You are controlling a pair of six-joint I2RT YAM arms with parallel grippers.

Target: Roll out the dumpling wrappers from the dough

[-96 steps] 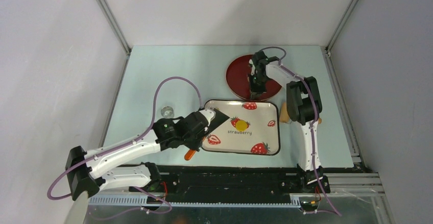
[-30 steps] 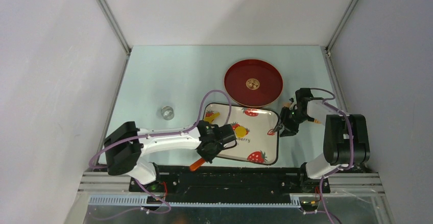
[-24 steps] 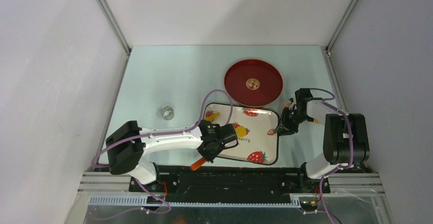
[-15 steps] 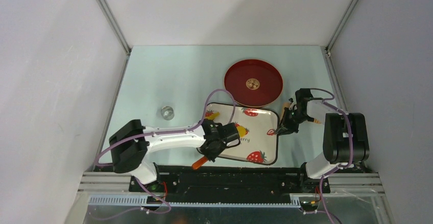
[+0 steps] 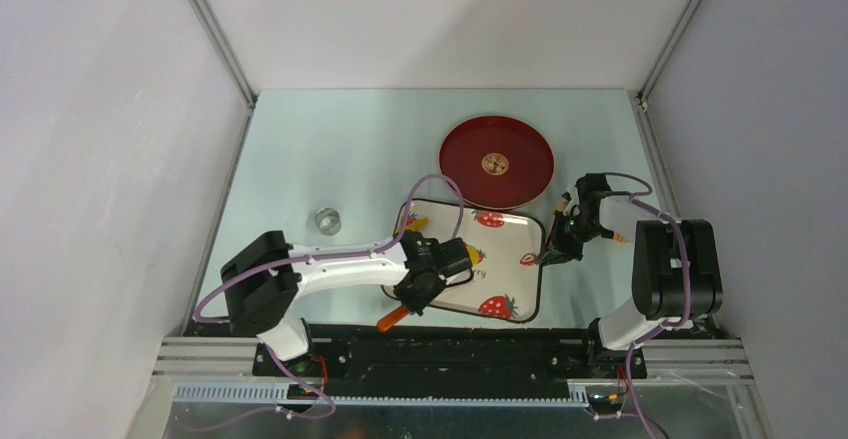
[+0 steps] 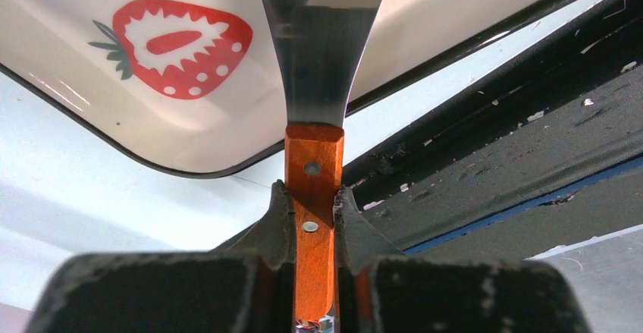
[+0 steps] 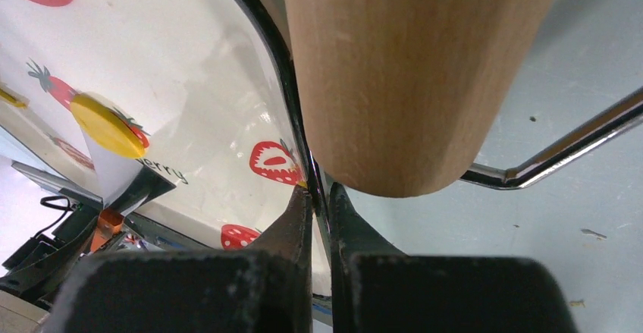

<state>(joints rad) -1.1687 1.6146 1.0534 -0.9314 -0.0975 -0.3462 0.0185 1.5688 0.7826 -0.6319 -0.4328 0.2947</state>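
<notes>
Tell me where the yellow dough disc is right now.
Top view: the yellow dough disc lies near the middle of the strawberry tray, just right of the left gripper, at the blade of its scraper.

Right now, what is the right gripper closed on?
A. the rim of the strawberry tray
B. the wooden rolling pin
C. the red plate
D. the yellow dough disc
A: in the right wrist view the right gripper is shut with the black rim of the strawberry tray between its fingers; the wooden rolling pin is not between them.
</notes>
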